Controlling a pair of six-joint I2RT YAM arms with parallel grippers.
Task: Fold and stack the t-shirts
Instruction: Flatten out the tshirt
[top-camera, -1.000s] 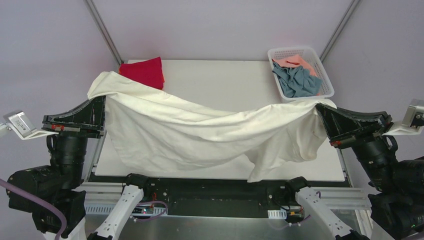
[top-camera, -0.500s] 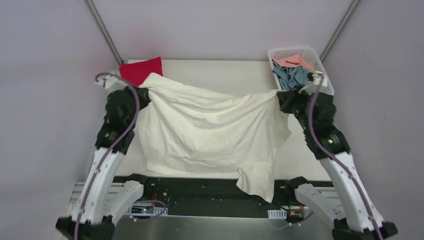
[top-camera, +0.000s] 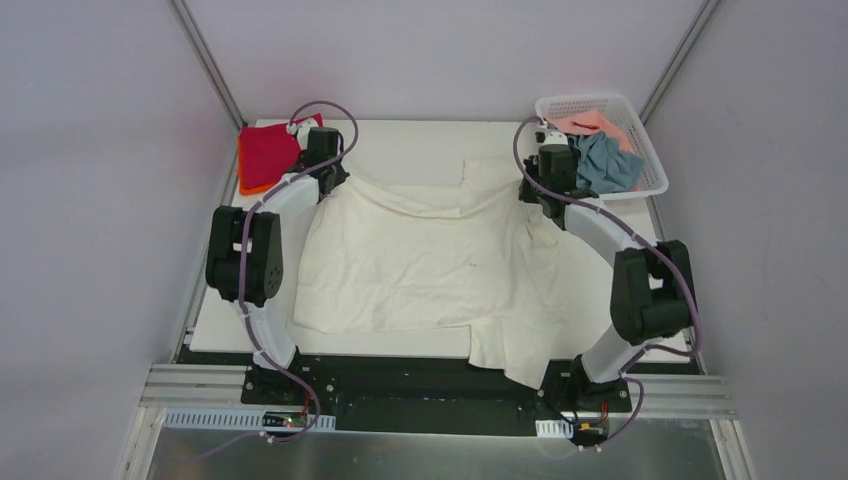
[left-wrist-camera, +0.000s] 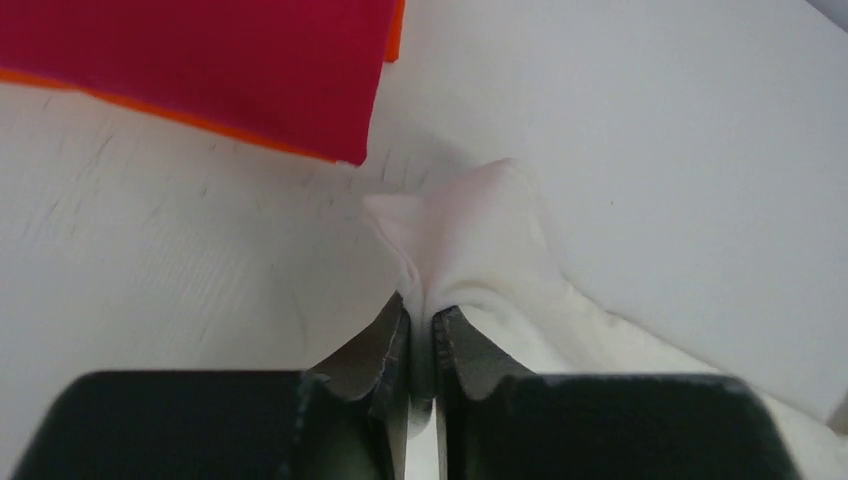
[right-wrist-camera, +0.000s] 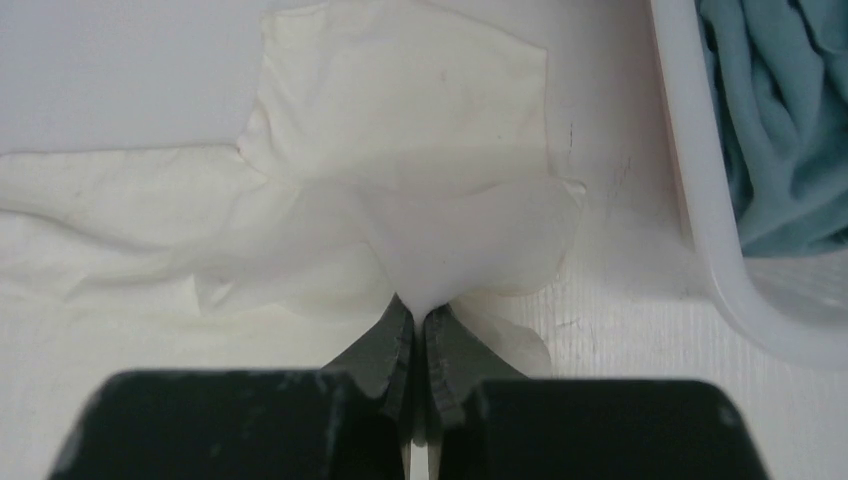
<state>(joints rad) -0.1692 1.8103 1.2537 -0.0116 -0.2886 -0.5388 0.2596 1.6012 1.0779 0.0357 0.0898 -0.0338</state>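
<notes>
The large cream-white t-shirt (top-camera: 420, 260) lies spread over the table, its near corner hanging over the front edge. My left gripper (top-camera: 333, 182) is shut on the shirt's far left corner (left-wrist-camera: 470, 225), next to a folded crimson red shirt (top-camera: 265, 152) that lies on an orange one (left-wrist-camera: 396, 25). My right gripper (top-camera: 534, 195) is shut on the shirt's far right corner (right-wrist-camera: 450, 240), beside the basket. A grey-blue shirt (top-camera: 600, 160) and a salmon pink one (top-camera: 590, 122) lie in the basket.
The white plastic mesh basket (top-camera: 655, 178) stands at the far right corner; its wall (right-wrist-camera: 700, 200) is just right of my right gripper. The white table (top-camera: 420, 145) shows bare behind the cream shirt.
Both arms have stretched forward from high and near to low at the table's far side. The cream shirt, hanging between them before, now lies spread flat on the table.
</notes>
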